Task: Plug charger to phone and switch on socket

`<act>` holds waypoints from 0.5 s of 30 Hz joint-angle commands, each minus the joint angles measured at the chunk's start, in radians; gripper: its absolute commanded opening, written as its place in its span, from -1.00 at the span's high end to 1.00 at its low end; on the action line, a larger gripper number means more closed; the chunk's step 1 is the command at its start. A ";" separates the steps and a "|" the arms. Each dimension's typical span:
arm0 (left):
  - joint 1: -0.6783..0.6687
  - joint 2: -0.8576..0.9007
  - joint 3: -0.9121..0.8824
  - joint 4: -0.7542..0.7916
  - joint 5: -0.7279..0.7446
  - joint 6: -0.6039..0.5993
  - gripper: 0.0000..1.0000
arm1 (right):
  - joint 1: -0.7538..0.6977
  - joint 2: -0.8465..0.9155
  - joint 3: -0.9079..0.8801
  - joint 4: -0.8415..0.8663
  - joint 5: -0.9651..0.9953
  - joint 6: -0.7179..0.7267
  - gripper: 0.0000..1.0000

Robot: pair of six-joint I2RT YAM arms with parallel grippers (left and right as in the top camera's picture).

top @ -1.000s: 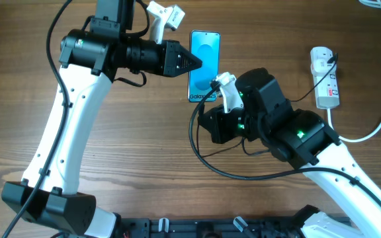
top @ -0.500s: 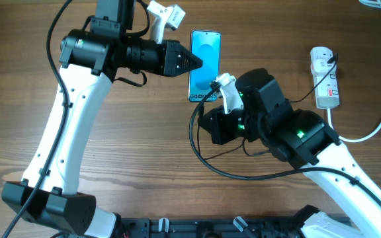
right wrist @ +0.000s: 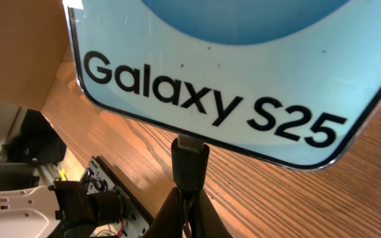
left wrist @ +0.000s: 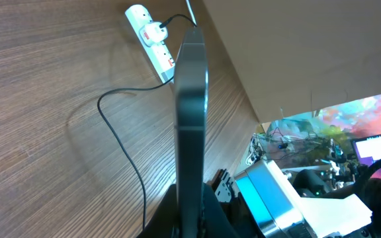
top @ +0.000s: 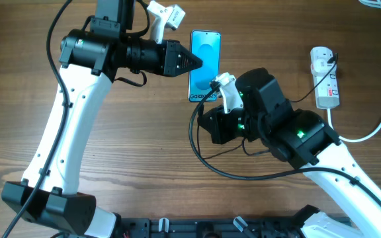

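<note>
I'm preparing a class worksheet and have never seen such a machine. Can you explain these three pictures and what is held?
Two robot arms work at a wooden table. One picture looks down from above; the other two come from cameras on each wrist. The left tool grips the phone by its side, so its camera sees the phone edge-on. The right tool pinches the charger by its connector, at the phone's bottom edge. Its thin black cable runs to the white socket on the table.
</note>
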 commanded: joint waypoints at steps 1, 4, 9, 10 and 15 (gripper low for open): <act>-0.004 -0.028 0.014 0.006 0.024 0.023 0.92 | 0.003 -0.002 0.008 0.006 0.011 -0.022 0.92; -0.004 -0.028 0.014 0.006 0.023 0.024 0.92 | 0.003 -0.002 0.008 0.006 0.019 -0.022 0.92; -0.004 -0.028 0.014 0.006 0.023 0.024 0.92 | 0.003 -0.002 0.008 0.006 0.034 -0.022 0.92; -0.004 -0.028 0.014 0.006 0.023 0.024 0.92 | 0.003 -0.002 0.008 0.006 0.037 -0.021 0.91; -0.004 -0.028 0.014 0.004 0.016 0.024 0.92 | 0.003 -0.002 0.008 0.010 0.036 -0.029 0.91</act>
